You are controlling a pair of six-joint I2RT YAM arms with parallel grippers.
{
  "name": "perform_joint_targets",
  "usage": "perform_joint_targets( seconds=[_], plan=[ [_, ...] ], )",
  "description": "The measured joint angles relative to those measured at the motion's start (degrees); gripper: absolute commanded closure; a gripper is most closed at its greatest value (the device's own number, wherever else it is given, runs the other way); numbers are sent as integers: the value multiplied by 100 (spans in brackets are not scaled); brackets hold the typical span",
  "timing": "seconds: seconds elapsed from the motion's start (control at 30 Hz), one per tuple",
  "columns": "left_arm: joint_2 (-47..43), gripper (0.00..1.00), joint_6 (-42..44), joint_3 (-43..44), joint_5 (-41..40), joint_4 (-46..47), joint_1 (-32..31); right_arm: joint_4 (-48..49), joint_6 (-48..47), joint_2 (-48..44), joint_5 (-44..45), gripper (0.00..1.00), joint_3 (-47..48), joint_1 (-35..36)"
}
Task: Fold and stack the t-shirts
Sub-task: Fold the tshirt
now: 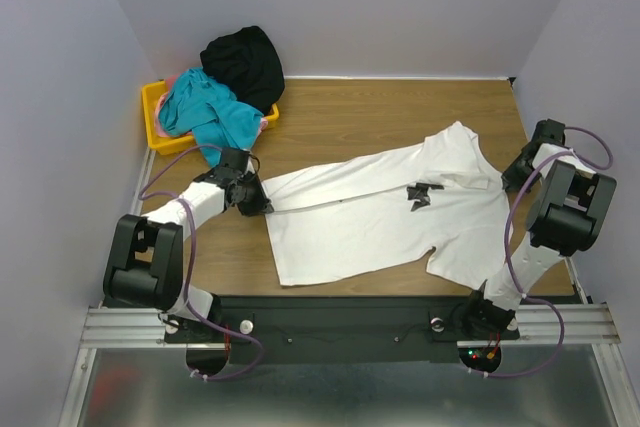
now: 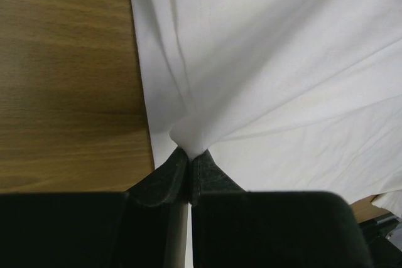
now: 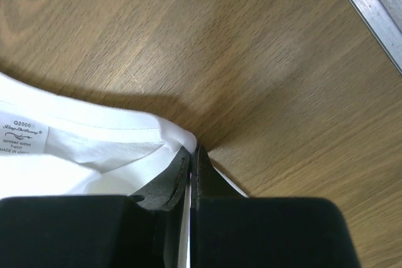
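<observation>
With left fingers [image 2: 187, 160] nipping the hem and right fingers [image 3: 188, 158] nipping the collar of the white t-shirt [image 1: 380, 207] spread across the middle of the bench [image 1: 400, 107], draw apart evenly and taut, smoothing wrinkles before folding.

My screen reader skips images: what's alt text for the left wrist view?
The left gripper pinches a bunched fold of the white t-shirt, its jaws shut on the cloth. The wooden table shows on the left.

Soft, even overhead light; the white t-shirt [image 3: 94, 131] throws a dark shadow (mid-frame, right wrist view) on the wooden table [image 3: 264, 42].
</observation>
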Motion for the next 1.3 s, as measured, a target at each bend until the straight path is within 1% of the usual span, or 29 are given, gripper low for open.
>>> perform_joint_targets(
  seconds=[0.37,0.6,0.63,0.67,0.7,0.77,0.8,0.83,0.9,0.93,1.0,1.03,1.07,1.1,1.13,1.2,1.23,1.3],
  plan=[
    [-376,99,-46,-376,2,4,13,-44,0,0,0,100,13,-133],
    [-402,98,-66,-560,109,87,37,-129,-2,0,0,100,98,-138],
    [-402,85,-63,-577,133,96,37,-136,-2,0,0,100,109,-138],
    [-402,76,-61,-584,166,105,37,-144,-4,0,0,100,116,-138],
    [-402,53,-59,-590,227,111,37,-149,-4,0,0,100,120,-138],
    [-409,37,-48,-592,372,116,37,-151,-4,0,0,100,120,-138],
    [-444,31,-39,-599,435,114,37,-155,-7,0,0,100,120,-138],
    [-522,21,-2,-605,546,83,37,-157,-9,0,2,100,120,-140],
    [-713,14,2,-605,667,33,37,-166,-13,0,-2,99,133,-144],
    [-863,13,26,-605,708,0,37,-170,-13,0,-7,94,146,-146],
    [-1132,13,24,-605,743,-61,39,-212,-15,0,-42,85,221,-155],
    [-1252,12,22,-605,750,-72,42,-219,-13,-4,-70,79,273,-157],
    [-1325,12,4,-601,761,-70,55,-229,-13,-17,-107,71,334,-166],
    [-1353,13,-11,-599,772,-63,68,-243,-20,-31,-138,68,382,-168],
    [-1360,13,-24,-597,776,-57,74,-245,-20,-72,-195,63,426,-173],
    [-1307,13,-101,-597,772,-50,74,-249,-13,-190,-306,59,474,-175],
    [-1239,14,-142,-597,754,-11,76,-251,-11,-278,-442,55,501,-177],
    [-1078,16,-199,-584,710,31,81,-249,4,-448,-649,52,560,-177]
  ],
)
